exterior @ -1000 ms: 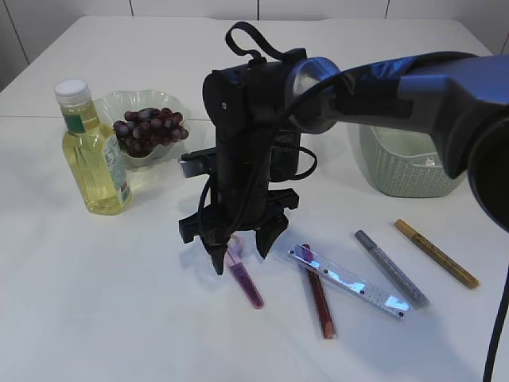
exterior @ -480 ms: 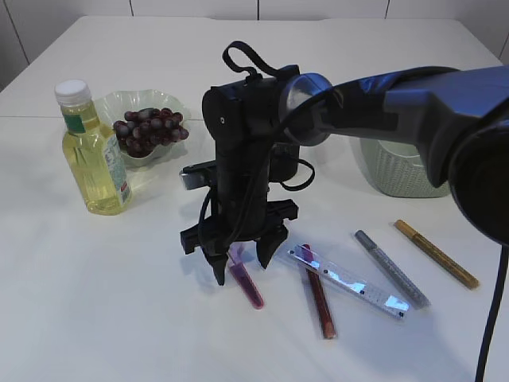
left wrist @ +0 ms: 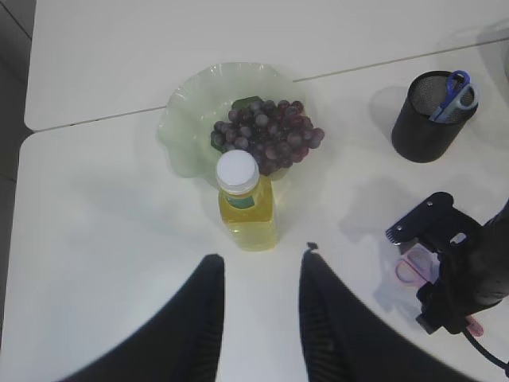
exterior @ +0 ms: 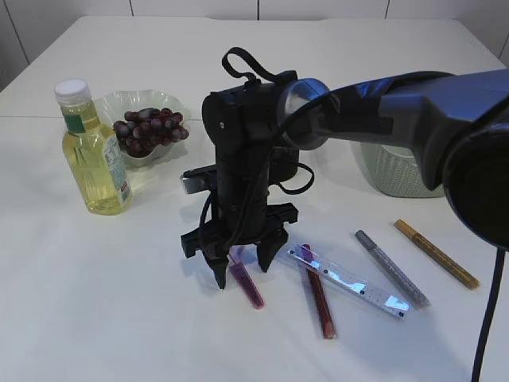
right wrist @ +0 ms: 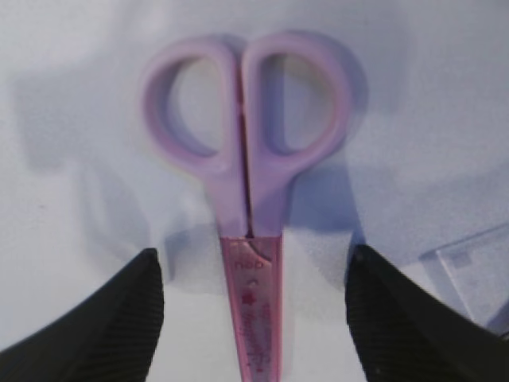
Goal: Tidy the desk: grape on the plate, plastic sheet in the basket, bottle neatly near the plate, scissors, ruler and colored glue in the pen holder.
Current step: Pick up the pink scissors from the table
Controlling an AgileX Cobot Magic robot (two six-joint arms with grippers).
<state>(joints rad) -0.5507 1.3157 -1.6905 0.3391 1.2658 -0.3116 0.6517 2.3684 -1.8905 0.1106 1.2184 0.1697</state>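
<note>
Pink-handled scissors point(right wrist: 253, 207) in a pink sheath lie flat on the white table point(exterior: 95, 302). My right gripper point(right wrist: 254, 256) hangs open just above them, one finger on each side of the sheath near the handles; the exterior view shows these scissors point(exterior: 246, 282) under the right gripper point(exterior: 241, 274). A clear ruler point(exterior: 350, 280) and red point(exterior: 318, 296), silver point(exterior: 391, 269) and gold point(exterior: 436, 253) glue pens lie to the right. The yellow bottle point(left wrist: 245, 207) stands beside the plate point(left wrist: 187, 119) holding the grape bunch point(left wrist: 266, 135). My left gripper point(left wrist: 262, 256) is open and empty, high above the bottle.
A black mesh pen holder point(left wrist: 429, 119) with blue-handled scissors point(left wrist: 455, 87) in it stands behind the right arm. A pale green basket point(exterior: 398, 171) sits at the back right. The right arm's bulk point(exterior: 246, 151) hides the table's middle in the exterior view.
The right gripper has come down a little over the pink scissors, its fingers still apart. Nothing on the table has moved.
</note>
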